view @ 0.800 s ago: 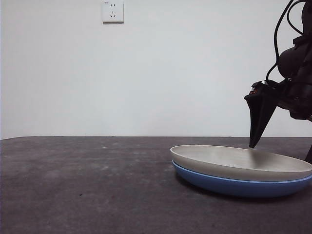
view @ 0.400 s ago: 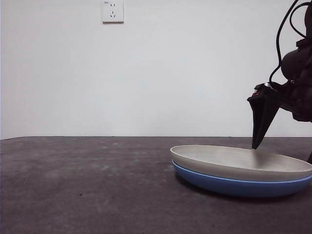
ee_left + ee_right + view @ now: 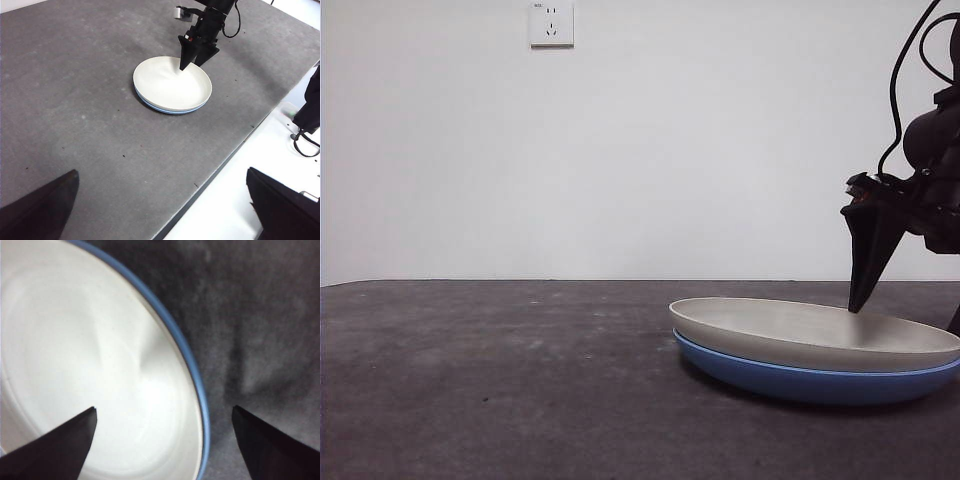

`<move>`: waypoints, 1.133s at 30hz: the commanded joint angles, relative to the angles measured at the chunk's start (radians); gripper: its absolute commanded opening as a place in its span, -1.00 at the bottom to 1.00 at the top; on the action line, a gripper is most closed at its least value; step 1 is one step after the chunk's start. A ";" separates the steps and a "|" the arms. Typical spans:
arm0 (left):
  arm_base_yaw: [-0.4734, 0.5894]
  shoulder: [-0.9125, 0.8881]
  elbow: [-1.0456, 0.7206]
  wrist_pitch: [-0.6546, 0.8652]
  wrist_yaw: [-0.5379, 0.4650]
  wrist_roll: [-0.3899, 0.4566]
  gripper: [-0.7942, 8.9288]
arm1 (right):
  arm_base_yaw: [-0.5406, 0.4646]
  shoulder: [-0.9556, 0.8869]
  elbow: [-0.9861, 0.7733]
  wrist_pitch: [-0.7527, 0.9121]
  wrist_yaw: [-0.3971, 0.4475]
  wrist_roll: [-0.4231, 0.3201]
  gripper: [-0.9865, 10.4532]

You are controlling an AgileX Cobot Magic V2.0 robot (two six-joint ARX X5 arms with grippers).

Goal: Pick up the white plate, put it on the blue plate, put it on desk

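On the desk, toward 4 o'clock in the front view: white plate nested inside the blue plate, only a thin blue edge showing. Right gripper: jaws wide open, holding nothing, straddling the rim with one jaw over the white bowl and the other over bare desk; left gripper waits well apart, open and empty. Handling note: judged best to lower squarely, pinch both rims together, lift level so the blue plate comes up too.

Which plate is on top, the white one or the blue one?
The white plate is on top. The blue plate sits underneath it, showing only its glossy rim.
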 commanded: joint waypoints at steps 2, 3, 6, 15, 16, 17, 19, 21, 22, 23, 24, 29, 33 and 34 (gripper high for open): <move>-0.007 0.005 0.013 0.010 -0.002 0.002 0.52 | 0.003 0.042 0.008 -0.010 -0.005 -0.021 -0.14; -0.007 0.005 0.013 0.010 -0.002 0.002 0.52 | 0.003 0.045 0.008 -0.013 -0.005 -0.024 -0.20; -0.007 0.005 0.013 0.010 -0.002 0.002 0.52 | 0.003 0.047 0.008 -0.013 -0.004 -0.026 -0.50; -0.007 0.005 0.013 0.010 -0.002 0.002 0.52 | 0.003 0.047 0.008 -0.019 0.008 -0.026 -0.81; -0.007 0.005 0.013 0.010 -0.002 0.002 0.52 | 0.003 0.046 0.008 -0.019 0.007 -0.026 -0.81; -0.007 0.005 0.013 0.010 -0.002 0.002 0.52 | 0.003 0.046 0.008 -0.020 0.007 -0.026 -0.81; -0.007 0.005 0.013 0.010 -0.002 0.002 0.52 | 0.002 0.038 0.010 -0.026 0.000 -0.026 -0.81; -0.007 0.005 0.013 0.010 -0.002 0.002 0.52 | 0.003 0.023 0.011 -0.028 -0.015 -0.026 -0.81; -0.007 0.005 0.013 0.011 -0.002 0.002 0.52 | 0.004 0.012 0.015 -0.030 -0.027 -0.022 -0.81; -0.007 0.005 0.013 0.012 -0.002 0.002 0.52 | 0.007 0.004 0.021 -0.036 -0.037 -0.018 -0.81; -0.007 0.005 0.013 0.014 -0.002 0.002 0.52 | 0.011 -0.004 0.032 -0.046 -0.046 -0.018 -0.81; -0.007 0.005 0.013 0.028 -0.002 0.002 0.52 | 0.051 -0.014 0.113 -0.125 -0.047 0.002 -0.81; -0.007 0.005 0.013 0.038 -0.002 0.003 0.52 | 0.118 -0.014 0.174 -0.132 -0.045 0.039 -0.81; -0.007 0.005 0.013 0.040 -0.002 0.004 0.52 | 0.134 -0.013 0.183 -0.125 -0.045 0.051 -0.81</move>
